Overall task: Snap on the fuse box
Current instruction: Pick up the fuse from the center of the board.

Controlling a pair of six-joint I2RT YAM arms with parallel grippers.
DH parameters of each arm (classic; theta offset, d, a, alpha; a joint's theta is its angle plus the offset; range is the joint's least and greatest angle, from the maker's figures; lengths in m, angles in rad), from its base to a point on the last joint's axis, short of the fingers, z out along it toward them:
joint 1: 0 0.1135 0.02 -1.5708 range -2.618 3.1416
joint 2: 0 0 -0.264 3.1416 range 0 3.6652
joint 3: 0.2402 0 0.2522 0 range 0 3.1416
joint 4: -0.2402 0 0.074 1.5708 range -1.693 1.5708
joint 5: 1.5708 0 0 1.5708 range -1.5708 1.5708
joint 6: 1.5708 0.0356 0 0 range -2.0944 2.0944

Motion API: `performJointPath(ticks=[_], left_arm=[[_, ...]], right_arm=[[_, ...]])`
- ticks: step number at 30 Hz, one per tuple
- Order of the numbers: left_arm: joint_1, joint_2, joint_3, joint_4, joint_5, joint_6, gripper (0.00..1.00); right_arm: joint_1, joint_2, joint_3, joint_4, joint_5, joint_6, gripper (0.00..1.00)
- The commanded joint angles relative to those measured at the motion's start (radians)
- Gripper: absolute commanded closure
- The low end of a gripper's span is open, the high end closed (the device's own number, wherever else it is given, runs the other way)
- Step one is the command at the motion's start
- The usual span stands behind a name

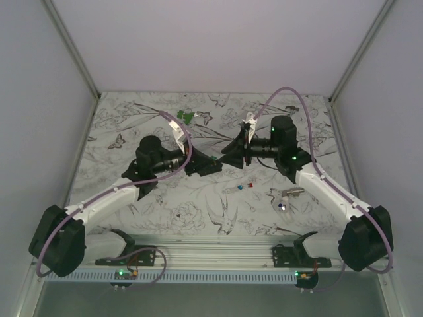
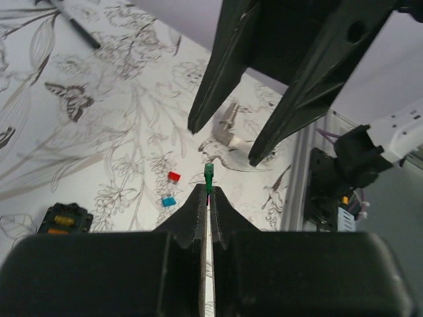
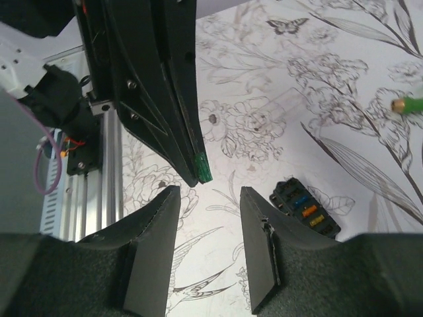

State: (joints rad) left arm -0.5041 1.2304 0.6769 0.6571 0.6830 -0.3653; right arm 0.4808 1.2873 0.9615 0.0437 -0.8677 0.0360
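Observation:
The fuse box [image 3: 305, 208] is a small black block with yellow, orange and blue fuses in its top. It lies flat on the patterned table below my two grippers, and at the lower left of the left wrist view [image 2: 64, 219]. I cannot make it out in the top view. My left gripper [image 2: 208, 191] is shut on a small green fuse [image 2: 209, 176] that sticks out past its tips. My right gripper [image 3: 209, 191] is open and empty, facing the left gripper's tips and the green fuse [image 3: 203, 174]. The two grippers meet at mid-table, left [image 1: 218, 165] and right [image 1: 228, 154].
Loose red [image 2: 174, 176] and blue [image 2: 168, 201] fuses lie on the table. A white-silver thing with a blue dot [image 1: 284, 199] lies to the right. Green pieces [image 1: 186, 117] sit at the back. An aluminium rail [image 1: 218, 254] runs along the near edge.

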Motion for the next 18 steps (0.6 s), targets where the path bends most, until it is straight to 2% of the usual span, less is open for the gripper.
performJointPath(ticks=[1, 13, 18], left_arm=[[-0.011, -0.034, 0.033, 0.011, 0.123, 0.030, 1.00], [-0.034, -0.051, 0.046, -0.005, 0.135, 0.048, 1.00], [-0.039, -0.058, 0.049, -0.012, 0.133, 0.056, 1.00]], right_arm=[[-0.001, 0.000, 0.065, -0.047, -0.151, -0.075, 0.54], [0.020, 0.033, 0.125, -0.110, -0.215, -0.096, 0.59], [0.037, 0.053, 0.141, -0.138, -0.224, -0.116, 0.64]])
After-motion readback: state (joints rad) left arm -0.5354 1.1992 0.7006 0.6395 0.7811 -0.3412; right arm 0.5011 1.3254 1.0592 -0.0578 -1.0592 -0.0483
